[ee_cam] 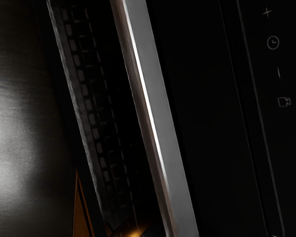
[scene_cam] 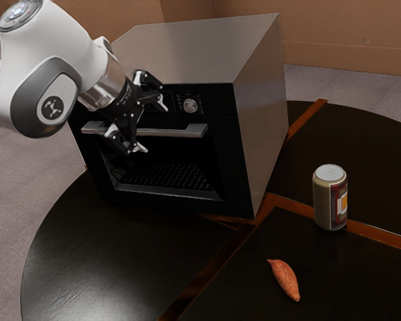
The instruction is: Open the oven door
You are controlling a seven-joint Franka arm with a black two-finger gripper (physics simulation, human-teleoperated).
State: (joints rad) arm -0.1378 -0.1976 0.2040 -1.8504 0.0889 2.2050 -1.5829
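On the bench (scene_cam: 87,247), the oven (scene_cam: 187,53) has its door (scene_cam: 228,157) shut. The gripper (scene_cam: 151,126) stands wide, one finger above the handle (scene_cam: 182,132), one below; closing too shallowly or askew, it could slip off when pulling.

Centre frame in the exterior view, the oven (scene_cam: 264,100) is grey-brown, with a black door (scene_cam: 232,160) and a silver-grey handle (scene_cam: 187,131). Upper left, the arm (scene_cam: 57,40) is white and grey, the gripper (scene_cam: 152,126) black with pale tips. Toward the lower right, a tan can (scene_cam: 323,200) with a red, white and yellow-orange label and an orange-red sweet potato (scene_cam: 285,279) show against the near-black table (scene_cam: 107,247), banded orange-brown.
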